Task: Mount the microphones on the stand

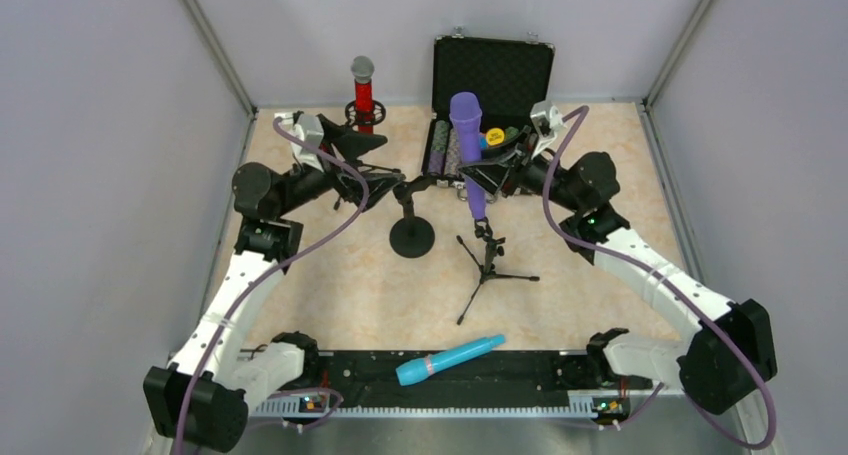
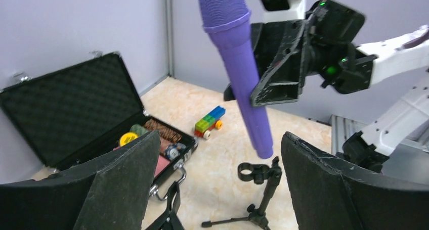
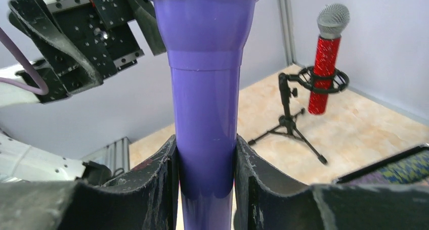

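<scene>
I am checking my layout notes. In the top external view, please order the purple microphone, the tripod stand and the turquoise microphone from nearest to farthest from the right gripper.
1. purple microphone: held in the right gripper.
2. tripod stand: just below that microphone's tail, mid-table.
3. turquoise microphone: lying flat at the near edge.

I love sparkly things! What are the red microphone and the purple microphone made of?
The red microphone looks glitter-coated, with tiny sparkling flecks; its silver head looks like metal wire mesh. The purple microphone seems smooth, slightly glossy plastic, judging by soft light streaks.
</scene>
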Tool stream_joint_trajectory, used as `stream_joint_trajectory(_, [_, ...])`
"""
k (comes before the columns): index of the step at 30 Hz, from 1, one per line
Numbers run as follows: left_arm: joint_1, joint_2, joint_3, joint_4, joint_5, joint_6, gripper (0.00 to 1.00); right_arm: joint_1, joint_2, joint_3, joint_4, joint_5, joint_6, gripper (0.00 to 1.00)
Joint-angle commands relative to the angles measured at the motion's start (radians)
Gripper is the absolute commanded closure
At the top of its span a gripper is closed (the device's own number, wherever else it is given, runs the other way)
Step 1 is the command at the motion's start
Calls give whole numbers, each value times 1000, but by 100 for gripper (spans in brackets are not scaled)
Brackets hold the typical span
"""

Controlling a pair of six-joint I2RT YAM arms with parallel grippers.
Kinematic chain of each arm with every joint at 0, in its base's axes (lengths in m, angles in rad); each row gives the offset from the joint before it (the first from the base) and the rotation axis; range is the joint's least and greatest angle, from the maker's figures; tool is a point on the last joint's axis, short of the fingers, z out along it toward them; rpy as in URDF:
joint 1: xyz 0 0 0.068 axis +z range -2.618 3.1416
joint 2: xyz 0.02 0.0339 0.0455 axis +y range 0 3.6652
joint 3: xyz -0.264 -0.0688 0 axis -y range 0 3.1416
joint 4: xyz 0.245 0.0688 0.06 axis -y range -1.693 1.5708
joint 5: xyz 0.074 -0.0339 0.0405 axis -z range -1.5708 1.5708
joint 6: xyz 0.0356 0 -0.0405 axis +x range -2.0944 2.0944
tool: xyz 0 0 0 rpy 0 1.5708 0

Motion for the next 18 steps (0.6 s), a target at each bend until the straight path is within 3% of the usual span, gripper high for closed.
stream_joint_trajectory(1, [0, 42, -12, 276, 97, -176, 8, -7, 54, 17, 299, -35, 141, 100])
stream_joint_trajectory(4, [-23, 74, -31, 385, 108, -253, 10, -5, 105, 37, 415, -44, 221, 100])
stream_joint_trajectory(11, [-143, 149, -37, 390, 60, -246, 10, 38, 170, 99, 489, -19, 252, 100])
stream_joint_trajectory(18, [-317, 218, 7, 205, -20, -59, 10, 76, 145, 99, 446, 30, 180, 100])
